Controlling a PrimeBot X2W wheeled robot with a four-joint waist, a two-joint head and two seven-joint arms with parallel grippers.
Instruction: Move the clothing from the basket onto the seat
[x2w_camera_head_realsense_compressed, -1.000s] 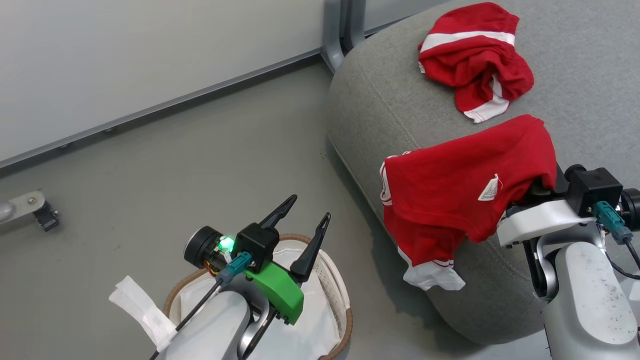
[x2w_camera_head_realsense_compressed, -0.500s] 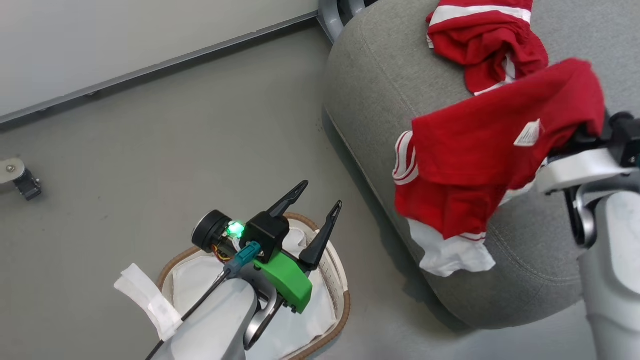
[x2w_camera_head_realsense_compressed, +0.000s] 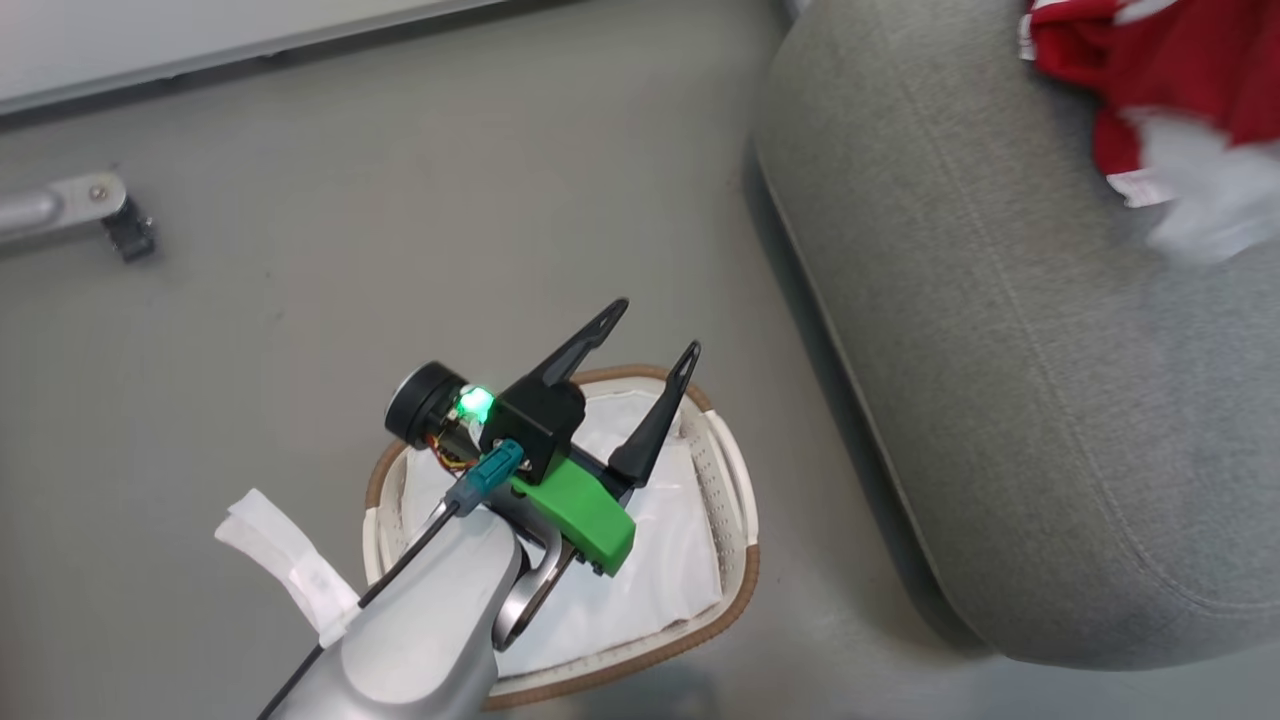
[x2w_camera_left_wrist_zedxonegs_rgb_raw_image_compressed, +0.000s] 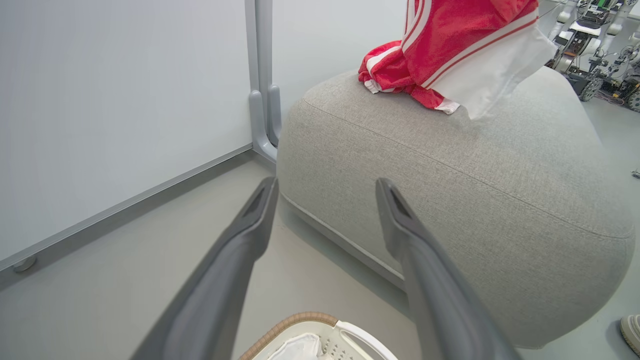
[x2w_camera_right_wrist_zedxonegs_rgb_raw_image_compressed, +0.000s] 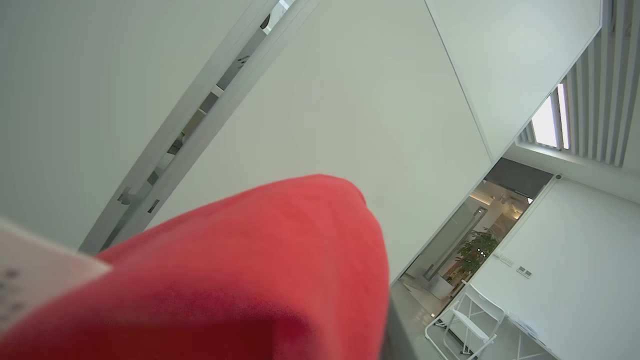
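Observation:
My left gripper hangs open and empty over the basket, whose white liner shows inside. The brown rim of the basket sits below the left gripper in the left wrist view. The grey seat stands to the right of the basket. Blurred red and white clothing is at its top right. In the left wrist view one red garment lies on the seat, and another garment hangs above it. Red cloth covers my right gripper's fingers, which are shut on it.
Smooth grey floor lies left of the seat, ending at a white wall with a grey post. A metal leg with a caster is at the far left. A shoe shows by the seat's right end. A white tape strip hangs off my left arm.
The head camera has turned, shifting the whole picture. My right gripper has carried the red garment up and further over the seat, out past the top right corner. The left gripper stays open over the basket.

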